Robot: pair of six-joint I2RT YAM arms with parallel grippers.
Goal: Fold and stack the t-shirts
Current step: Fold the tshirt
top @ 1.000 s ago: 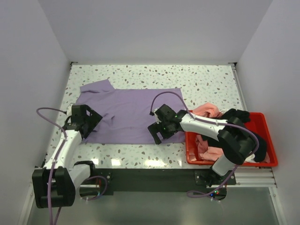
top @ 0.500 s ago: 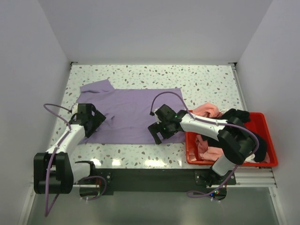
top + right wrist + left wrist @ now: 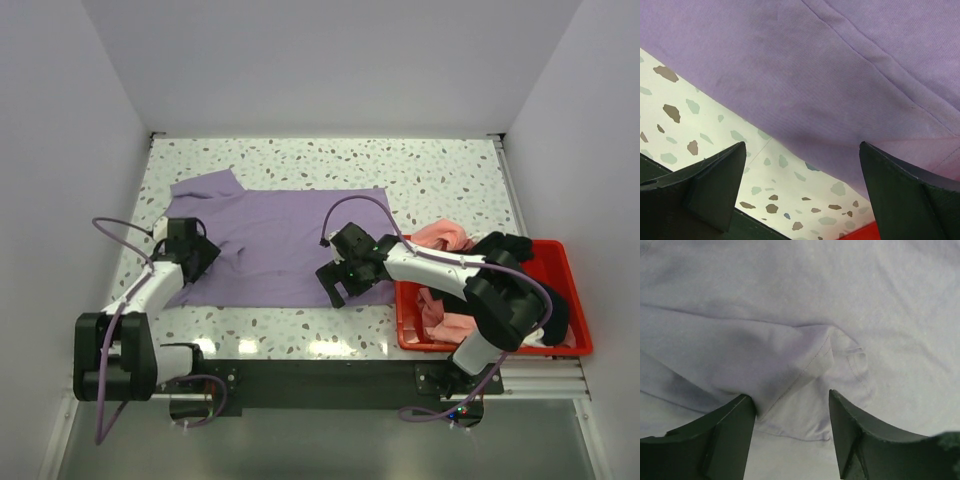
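A large lavender t-shirt (image 3: pixel 280 245) lies spread flat on the speckled table (image 3: pixel 430 175). My left gripper (image 3: pixel 198 258) is pressed down on its left side near the sleeve. In the left wrist view the left gripper (image 3: pixel 792 405) has its jaws still apart, and a raised fold of the lavender t-shirt (image 3: pixel 805 365) is bunched between them. My right gripper (image 3: pixel 335 287) hovers wide open over the shirt's front hem. In the right wrist view the right gripper (image 3: pixel 802 150) straddles the lavender t-shirt's (image 3: pixel 840 75) edge, holding nothing. Salmon-pink t-shirts (image 3: pixel 440 238) and a black t-shirt (image 3: pixel 508 245) sit in the bin.
A red plastic bin (image 3: pixel 500 348) stands at the front right of the table, right beside my right arm. The dark mounting rail (image 3: pixel 320 380) runs along the near edge. White walls enclose the table on the left, back and right.
My left gripper lowered slightly onto the shirt. Its jaws have narrowed around a fold of lavender cloth. The right arm has not moved.
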